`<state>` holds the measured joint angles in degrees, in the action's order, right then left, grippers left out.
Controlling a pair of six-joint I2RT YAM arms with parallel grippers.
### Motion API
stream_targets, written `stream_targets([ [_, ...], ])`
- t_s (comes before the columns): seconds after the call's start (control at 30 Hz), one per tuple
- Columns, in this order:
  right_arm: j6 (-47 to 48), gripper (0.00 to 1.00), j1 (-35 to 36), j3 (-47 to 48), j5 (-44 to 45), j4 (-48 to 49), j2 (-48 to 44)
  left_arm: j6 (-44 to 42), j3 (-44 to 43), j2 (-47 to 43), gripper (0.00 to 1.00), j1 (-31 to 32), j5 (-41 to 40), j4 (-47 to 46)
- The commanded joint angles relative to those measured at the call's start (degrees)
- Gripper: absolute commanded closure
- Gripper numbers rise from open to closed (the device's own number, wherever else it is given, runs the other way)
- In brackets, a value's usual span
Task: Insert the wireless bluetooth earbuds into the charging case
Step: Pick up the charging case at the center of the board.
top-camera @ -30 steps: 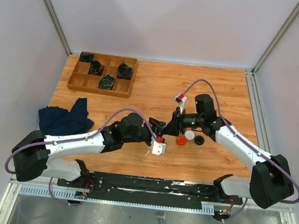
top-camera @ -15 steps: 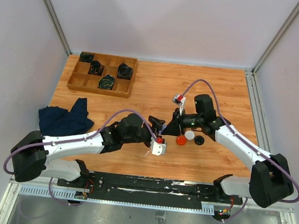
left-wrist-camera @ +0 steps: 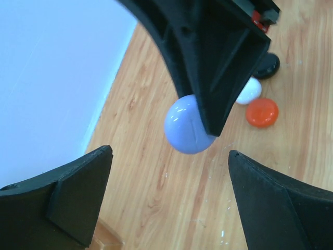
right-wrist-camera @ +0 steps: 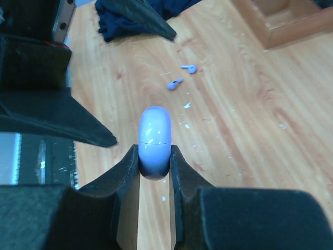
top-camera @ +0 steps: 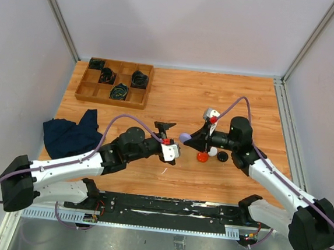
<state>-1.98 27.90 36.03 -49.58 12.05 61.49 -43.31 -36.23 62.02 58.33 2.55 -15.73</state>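
Observation:
My right gripper point(right-wrist-camera: 154, 151) is shut on a closed lavender charging case point(right-wrist-camera: 155, 136), held edge-on above the table; it also shows from above point(top-camera: 185, 138) and in the left wrist view point(left-wrist-camera: 188, 125). My left gripper point(left-wrist-camera: 169, 156) stands open just left of the case, with nothing between its fingers, and from above point(top-camera: 169, 131) it faces the right gripper point(top-camera: 189, 138). Two lavender earbuds point(right-wrist-camera: 175, 83) point(right-wrist-camera: 189, 67) lie loose on the wood beyond the case. An orange case point(top-camera: 202, 157), a white case point(top-camera: 212, 152) and a black case point(top-camera: 223, 156) rest together on the table under the right arm.
A wooden divided tray point(top-camera: 111, 102) holding coiled black cables stands at the back left. A dark blue cloth point(top-camera: 72, 133) lies crumpled at the left edge, beside the left arm. Small white flecks dot the wood near the earbuds.
The left gripper opened wide and rose a little, off the lavender case. The right gripper closed on the case and now holds it alone, lifted slightly.

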Motion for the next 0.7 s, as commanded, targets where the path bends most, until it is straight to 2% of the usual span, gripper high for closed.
stream_targets([
  [0.0,1.1,0.99,0.9,-5.9,5.3,16.8,-4.8,12.2,1.6,-3.9,0.01,0.4,-3.2,-5.7],
  [0.27,-3.6,0.99,0.9,-16.8,8.8,39.6,-9.4,29.2,0.8,-8.4,0.01,-2.8,-1.2,-6.6],
  [0.67,-13.2,0.99,0.9,-26.0,6.7,71.1,-4.1,48.2,3.3,-6.2,0.04,-8.3,12.7,-19.4],
])
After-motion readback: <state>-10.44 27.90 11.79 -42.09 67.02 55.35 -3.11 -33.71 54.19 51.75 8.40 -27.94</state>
